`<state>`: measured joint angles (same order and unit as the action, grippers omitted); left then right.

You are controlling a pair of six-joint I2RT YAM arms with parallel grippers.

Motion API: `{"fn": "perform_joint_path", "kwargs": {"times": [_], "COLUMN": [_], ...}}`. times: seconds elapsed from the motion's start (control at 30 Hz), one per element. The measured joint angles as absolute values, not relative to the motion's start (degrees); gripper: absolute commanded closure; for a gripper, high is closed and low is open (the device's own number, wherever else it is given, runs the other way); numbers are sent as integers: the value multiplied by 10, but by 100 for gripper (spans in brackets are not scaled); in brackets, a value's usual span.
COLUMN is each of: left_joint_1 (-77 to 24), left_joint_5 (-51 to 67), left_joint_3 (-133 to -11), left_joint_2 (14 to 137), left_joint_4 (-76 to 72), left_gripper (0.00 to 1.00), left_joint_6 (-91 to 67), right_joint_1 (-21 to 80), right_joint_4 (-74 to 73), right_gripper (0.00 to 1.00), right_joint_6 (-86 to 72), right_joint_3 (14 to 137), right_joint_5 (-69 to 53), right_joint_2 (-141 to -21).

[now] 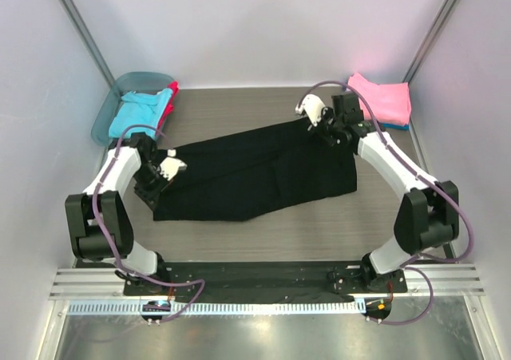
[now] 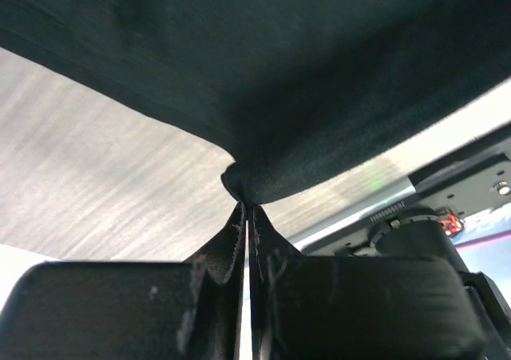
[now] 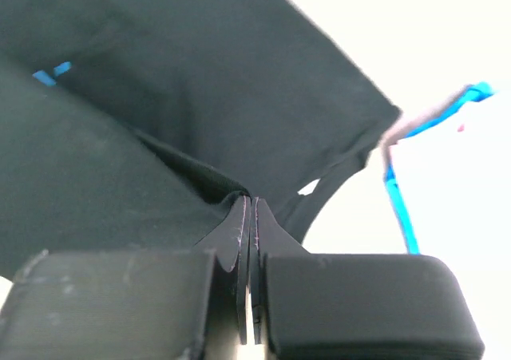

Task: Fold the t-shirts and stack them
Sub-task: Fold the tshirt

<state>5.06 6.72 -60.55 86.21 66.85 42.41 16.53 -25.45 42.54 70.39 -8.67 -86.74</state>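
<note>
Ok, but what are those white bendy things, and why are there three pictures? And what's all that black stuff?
The white bendy things are two robot arms, bolted to the near edge of a table. Each ends in a gripper, a pincher with two fingers. The big picture looks down from a camera above and behind the arms. The other two come from little cameras on the wrists, so you see each pincher up close. The black stuff is a large black t-shirt lying on the table. The left gripper pinches one end and the right gripper pinches the other; both are squeezed shut on the cloth. At the back left, a see-through teal tub holds a turquoise t-shirt and a red t-shirt. At the back right, a pink t-shirt lies on a blue t-shirt.
</note>
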Motion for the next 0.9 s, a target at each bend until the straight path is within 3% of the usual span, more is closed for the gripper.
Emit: {"fn": "perform_joint_path", "kwargs": {"times": [0.4,0.9], "left_joint_1": [59,66], "left_joint_5": [62,60], "left_joint_3": [-694,-706], "left_joint_2": [941,954], "left_joint_4": [653,652], "left_gripper": [100,100], "left_joint_6": [405,394], "right_joint_1": [104,99], "right_joint_4": [-221,-202], "right_gripper": [99,99], "right_joint_6": [409,395], "right_joint_3": [866,899], "right_joint_5": [-90,-123], "right_joint_2": [-1020,-1038]}}
